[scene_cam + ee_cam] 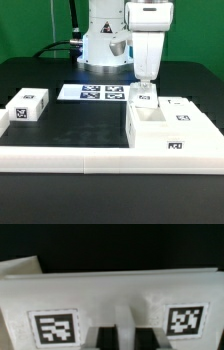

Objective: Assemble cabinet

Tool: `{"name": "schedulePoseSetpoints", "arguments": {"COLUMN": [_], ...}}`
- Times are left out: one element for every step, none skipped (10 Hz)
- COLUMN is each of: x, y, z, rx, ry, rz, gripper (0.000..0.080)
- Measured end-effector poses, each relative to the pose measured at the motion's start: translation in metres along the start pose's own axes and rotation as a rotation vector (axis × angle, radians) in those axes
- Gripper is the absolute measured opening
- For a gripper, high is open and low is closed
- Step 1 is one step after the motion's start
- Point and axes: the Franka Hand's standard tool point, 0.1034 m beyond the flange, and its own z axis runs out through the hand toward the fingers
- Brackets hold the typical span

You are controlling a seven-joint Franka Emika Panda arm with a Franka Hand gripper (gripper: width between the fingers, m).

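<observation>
With fingers (pixel 136 338) closed on something thin, the arm (pixel 148 40) is seemingly pressing the tagged panel (pixel 145 96) at the back of the cabinet (pixel 150 128), sitting on the bench (pixel 70 125) at the exterior view's right, ideally pushing slowly and squarely.

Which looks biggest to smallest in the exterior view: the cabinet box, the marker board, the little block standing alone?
1. cabinet box: clearly largest.
2-3. marker board and little block: too close to rank. The board looks wider, the block taller and nearer.

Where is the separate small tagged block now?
The small tagged block sits alone at the exterior view's left, left of the marker board, away from the cabinet.
</observation>
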Motion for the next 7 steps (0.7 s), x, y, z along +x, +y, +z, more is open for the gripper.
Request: {"name": "schedulePoseSetpoints", "arguments": {"x": [0.0017, 0.0035, 0.0043, 0.0037, 0.0029, 0.0029, 0.003], "y": [0.0003, 0.0005, 0.0013, 0.0012, 0.0017, 0.0021, 0.0039], "z": [-0.0009, -0.0009, -0.0009, -0.0006, -0.0007, -0.0007, -0.0006], "rx": [0.008, 0.013, 0.015, 0.017, 0.016, 0.016, 0.015], "ry": [-0.003, -0.004, -0.004, -0.005, -0.005, -0.005, -0.003], "rz": [-0.002, -0.004, -0.007, -0.012, -0.02, -0.021, -0.032], "gripper": [0.0069, 0.0069, 0.0069, 0.0069, 0.0069, 0.0069, 0.0069]}}
